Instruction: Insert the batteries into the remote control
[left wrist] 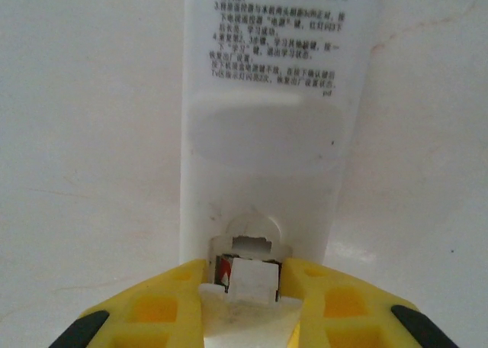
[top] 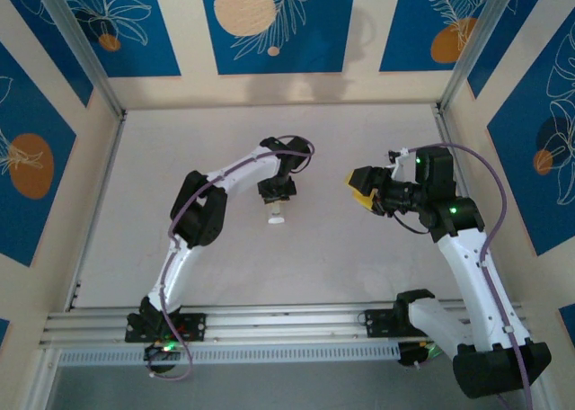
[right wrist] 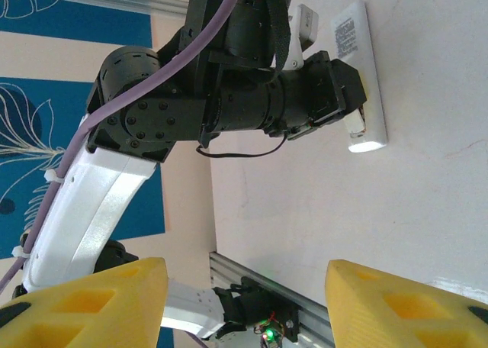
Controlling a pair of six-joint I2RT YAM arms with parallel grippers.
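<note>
The remote control (left wrist: 274, 111) lies back side up on the white table, its printed label facing me; it also appears as a white bar (right wrist: 358, 58) and a white end (top: 276, 217). Its near end has an open compartment (left wrist: 250, 245). My left gripper (left wrist: 244, 287) stands over that end, its yellow fingers (left wrist: 160, 302) shut on a small white piece (left wrist: 252, 281) at the compartment's mouth. A red and dark sliver (left wrist: 222, 270) shows beside the piece; whether it is one of the batteries I cannot tell. My right gripper (top: 364, 192) hovers open and empty to the right, its own view (right wrist: 244, 287) facing the left arm.
The left arm's black wrist and purple cable (right wrist: 229, 104) reach over the remote. An aluminium rail (top: 287, 325) runs along the near table edge. Patterned blue and cream walls (top: 269, 23) close the table at the back and sides.
</note>
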